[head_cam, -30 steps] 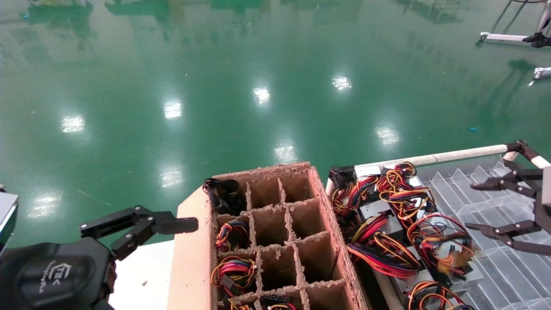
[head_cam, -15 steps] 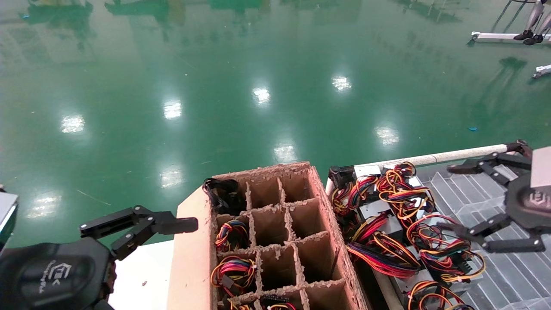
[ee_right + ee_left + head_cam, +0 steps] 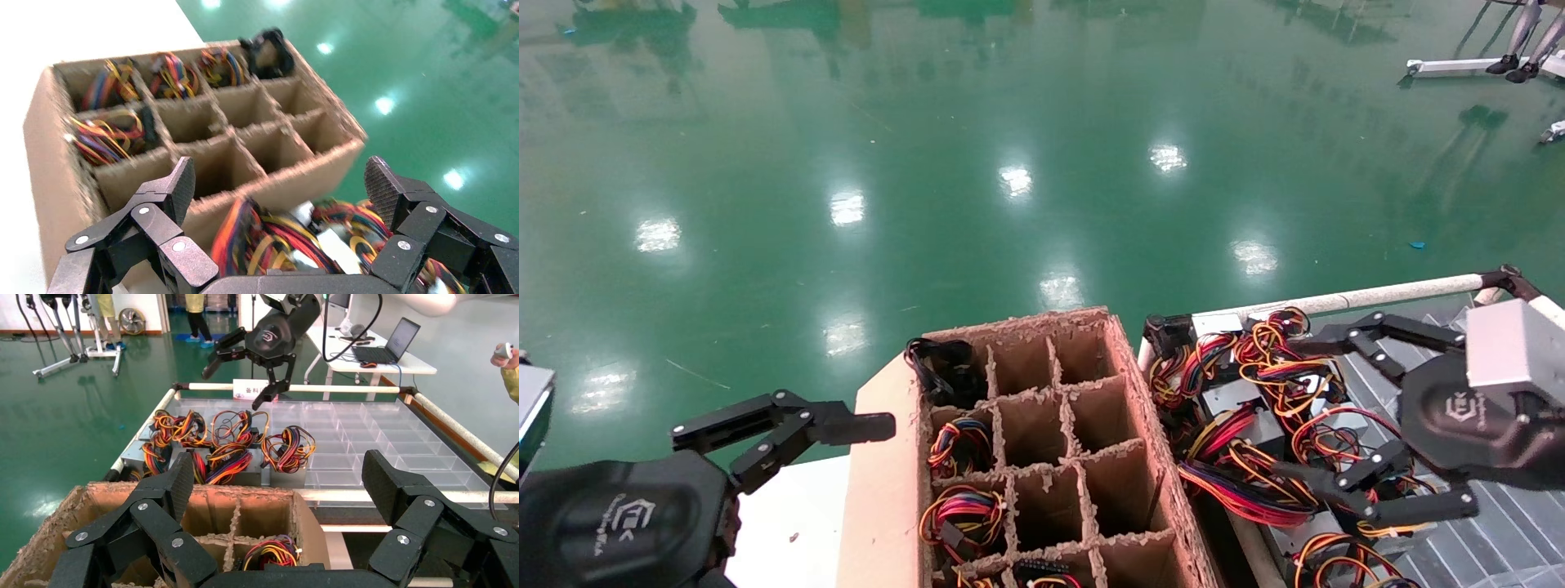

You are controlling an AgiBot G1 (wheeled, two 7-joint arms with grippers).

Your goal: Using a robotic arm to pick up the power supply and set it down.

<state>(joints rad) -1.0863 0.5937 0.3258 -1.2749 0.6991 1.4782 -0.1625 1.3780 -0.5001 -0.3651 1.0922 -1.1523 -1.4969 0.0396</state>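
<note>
Power supply units lie bunched in the clear divided tray, silver-grey boxes under loops of red, yellow and orange wires, at about four o'clock in the head view, just beside the cardboard box. Right pincer hangs over that cluster with its black fingers spread wide, one tip at the far side of the wire loops, the other at the near side, gripping nothing. From the right wrist view the two fingers frame a tangle of wires and a patch of silver casing, with the cardboard divider box beyond. That box has a grid of cells; some hold coloured wire bundles, and a black coiled cable sits in the far corner cell at eleven o'clock of the box. Left pincer is parked low at eight o'clock, beside the box's outer wall, above the white worktop; its wrist view shows its fingers also wide apart and empty. Green floor stretches beyond
</note>
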